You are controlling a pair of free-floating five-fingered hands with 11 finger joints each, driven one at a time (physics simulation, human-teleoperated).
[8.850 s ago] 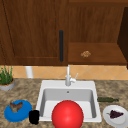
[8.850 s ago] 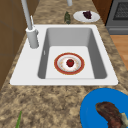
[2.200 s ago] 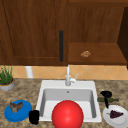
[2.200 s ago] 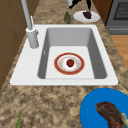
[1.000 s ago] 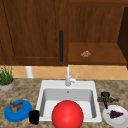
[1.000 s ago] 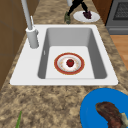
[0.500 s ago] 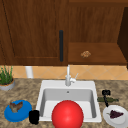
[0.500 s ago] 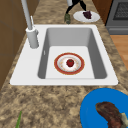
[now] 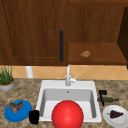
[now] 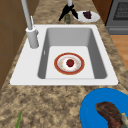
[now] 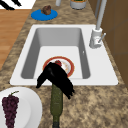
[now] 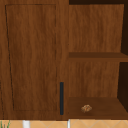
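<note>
We've got the sink (image 9: pixel 93 88) w/ a plate inside, and our right hand (image 11: pixel 56 78) on the counter just right of it, fingers curled over the green bottle (image 11: pixel 56 101) lying flat; prob glass, hard, slick, rolls easily, so we'd grab mid-body; left hand (image 9: pixel 34 116) idle, cannot tell its fingers

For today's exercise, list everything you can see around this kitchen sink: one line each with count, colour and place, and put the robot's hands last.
Sink: one, white, set in the counter.
Tap: one, grey, behind the basin.
Plate with a red piece of food: one, red-rimmed, in the basin.
Red ball: one, at the sink's front.
Blue plate: one, left counter, brown food on it.
White plate: one, right counter, purple grapes on it.
Green bottle: one, lying beside the white plate.
Potted plant: one, green, far left.
Brown lump: one, on the open shelf.
Left hand: black, by the blue plate.
Right hand: black, over the bottle.
</note>
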